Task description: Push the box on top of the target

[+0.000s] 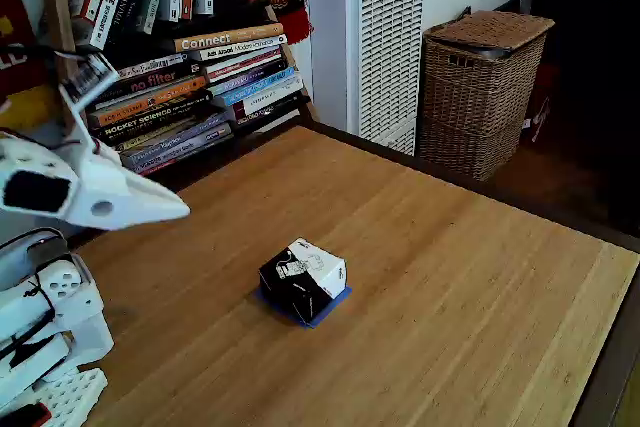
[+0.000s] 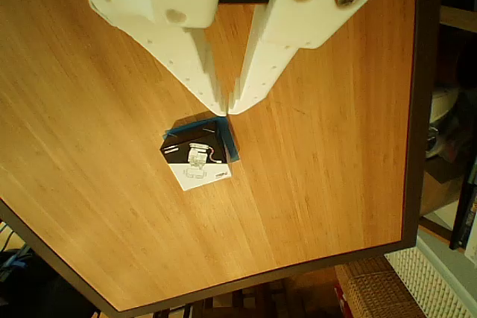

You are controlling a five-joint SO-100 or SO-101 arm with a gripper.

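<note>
The small black box [image 1: 303, 279] with a white top sits on the wooden table, covering most of the blue tape target [image 1: 330, 309], whose edge peeks out at its near side. In the other view the box [image 2: 197, 158] lies over the target [image 2: 229, 144], with blue tape showing along two sides. My white gripper [image 2: 226, 107] hangs above the table with its fingertips almost touching, shut and holding nothing, well clear of the box. In the fixed view the gripper [image 1: 178, 209] is raised at the left, away from the box.
A wicker basket [image 1: 482, 87] stands beyond the table's far edge. Stacked books [image 1: 195, 87] fill a shelf at the back left. The arm's white base [image 1: 45, 347] occupies the near-left corner. The table's dark edge [image 2: 406, 109] runs down the right of the other view.
</note>
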